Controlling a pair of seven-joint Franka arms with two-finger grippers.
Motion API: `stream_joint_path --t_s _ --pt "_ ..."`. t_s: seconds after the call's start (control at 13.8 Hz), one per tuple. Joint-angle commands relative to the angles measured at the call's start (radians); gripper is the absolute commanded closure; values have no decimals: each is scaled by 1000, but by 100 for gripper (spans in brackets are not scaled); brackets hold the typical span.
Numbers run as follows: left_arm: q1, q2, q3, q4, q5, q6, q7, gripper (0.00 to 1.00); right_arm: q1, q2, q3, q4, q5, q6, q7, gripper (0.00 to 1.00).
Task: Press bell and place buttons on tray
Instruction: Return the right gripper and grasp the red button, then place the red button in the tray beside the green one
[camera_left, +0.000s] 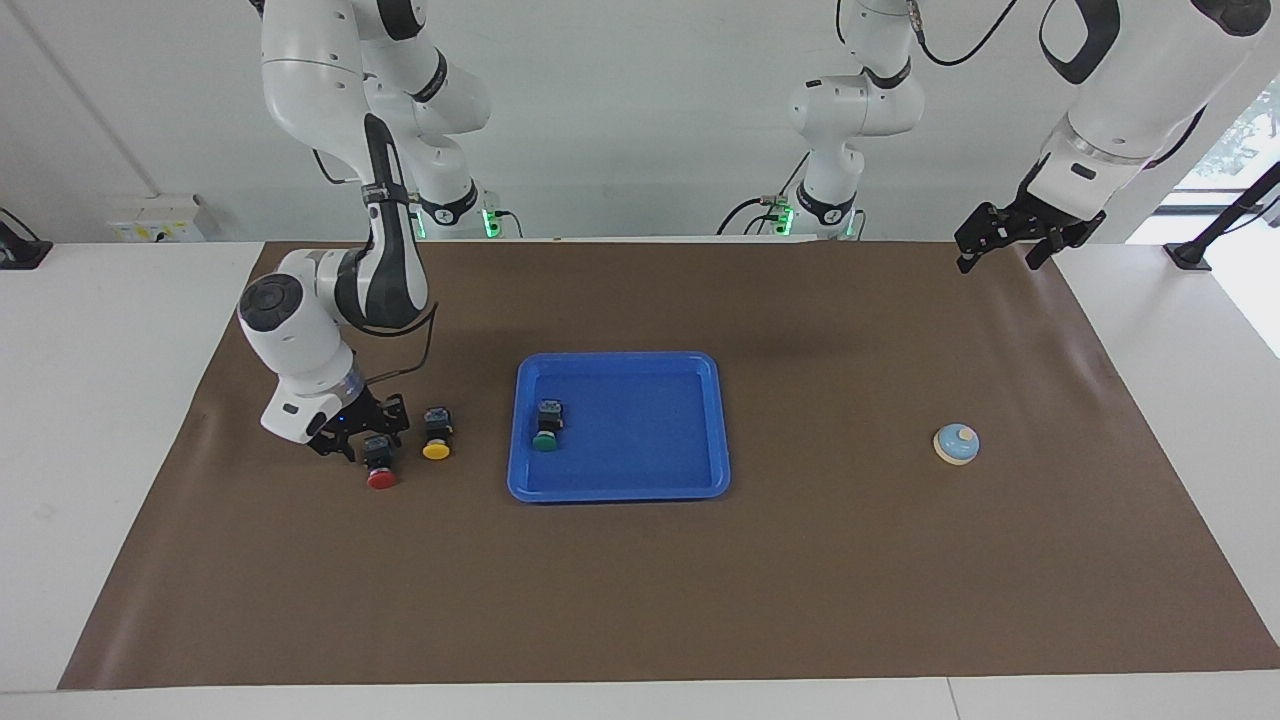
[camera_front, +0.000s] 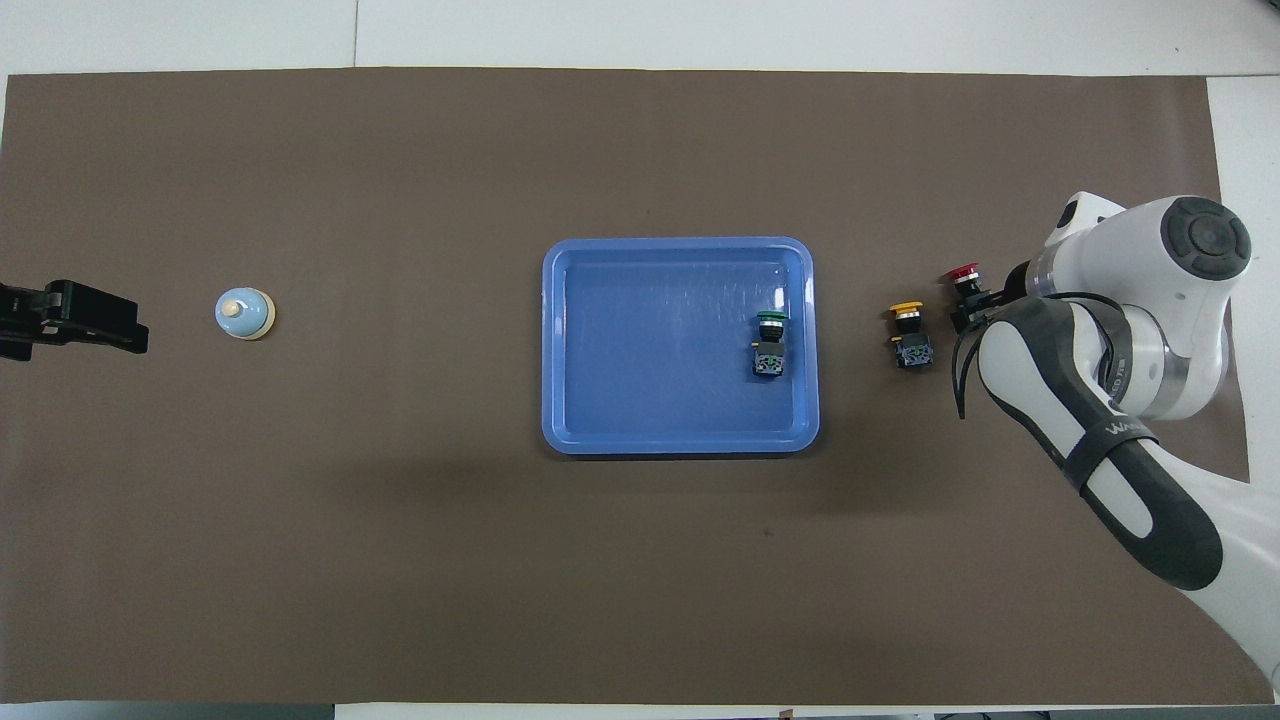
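The blue tray (camera_left: 715, 420) lies mid-table, also in the overhead view (camera_front: 680, 440). The green button (camera_left: 546, 425) (camera_front: 770, 340) lies on its side in the tray, at the end toward the right arm. The yellow button (camera_left: 437, 435) and the red button (camera_left: 380, 468) lie on the mat beside the tray, toward the right arm's end (camera_front: 908, 330) (camera_front: 964, 277). My right gripper (camera_left: 372, 440) is low, open, with its fingers either side of the red button's black body (camera_front: 975, 305). The bell (camera_left: 957, 444) stands toward the left arm's end (camera_front: 244, 313). My left gripper (camera_left: 1000, 262) is open and raised, waiting (camera_front: 130, 330).
A brown mat (camera_left: 640, 600) covers the table; everything lies on it. White table shows at both ends. The right arm's wrist (camera_left: 290, 330) hangs low over the mat near the red button.
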Motion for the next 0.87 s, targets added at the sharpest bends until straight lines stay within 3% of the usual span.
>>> stream_joint_path --t_s 0.0,0.15,0.29,0.51,0.8 --pt "3 -12 0 -11 1 -10 -8 0 0 -1 10 -9 8 17 43 100" --pt "3 -12 0 -11 1 -10 -8 0 -1 0 11 25 8 -5 45 100" --pt "3 -12 0 -11 1 -10 -8 0 8 -4 19 98 13 -102 113 100" --pt "3 -12 0 -11 1 -10 -8 0 129 -1 22 214 14 -241 398 100" --pt "3 -12 0 -11 1 -10 -8 0 323 3 22 240 18 -243 751 100"
